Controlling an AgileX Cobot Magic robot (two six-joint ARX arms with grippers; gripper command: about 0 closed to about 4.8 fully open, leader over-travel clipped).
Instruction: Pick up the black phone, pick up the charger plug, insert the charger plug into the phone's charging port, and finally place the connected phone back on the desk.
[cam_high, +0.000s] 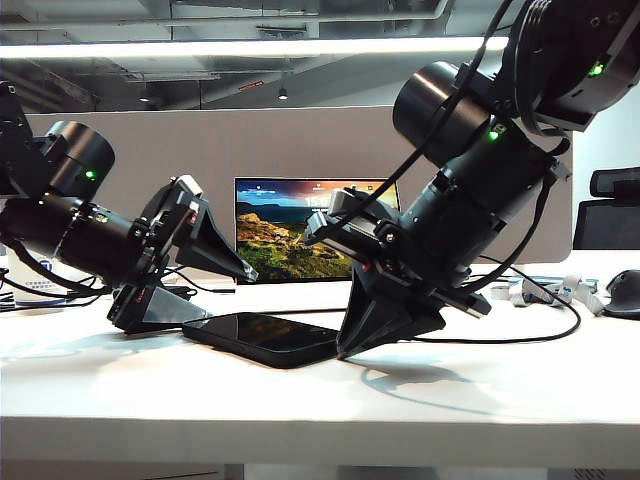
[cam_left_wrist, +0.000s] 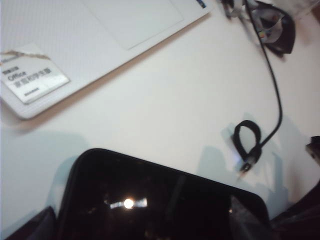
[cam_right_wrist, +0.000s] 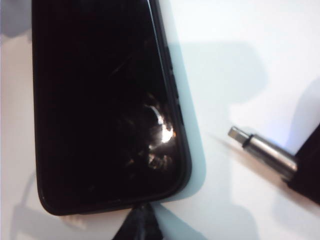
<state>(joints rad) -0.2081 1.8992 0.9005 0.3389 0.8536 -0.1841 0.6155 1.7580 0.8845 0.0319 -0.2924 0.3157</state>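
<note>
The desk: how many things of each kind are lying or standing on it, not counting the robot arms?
Phone: 1
Laptop: 1
Mouse: 1
Charger cable with plug: 1
Total: 4, plus other small items on the desk

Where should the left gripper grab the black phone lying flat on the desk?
Take the black phone across its thickness, one finger under it and one over it, coming from the side at the end nearest the open left gripper. It lies flat on the desk, so one finger has to get under its end.
</note>
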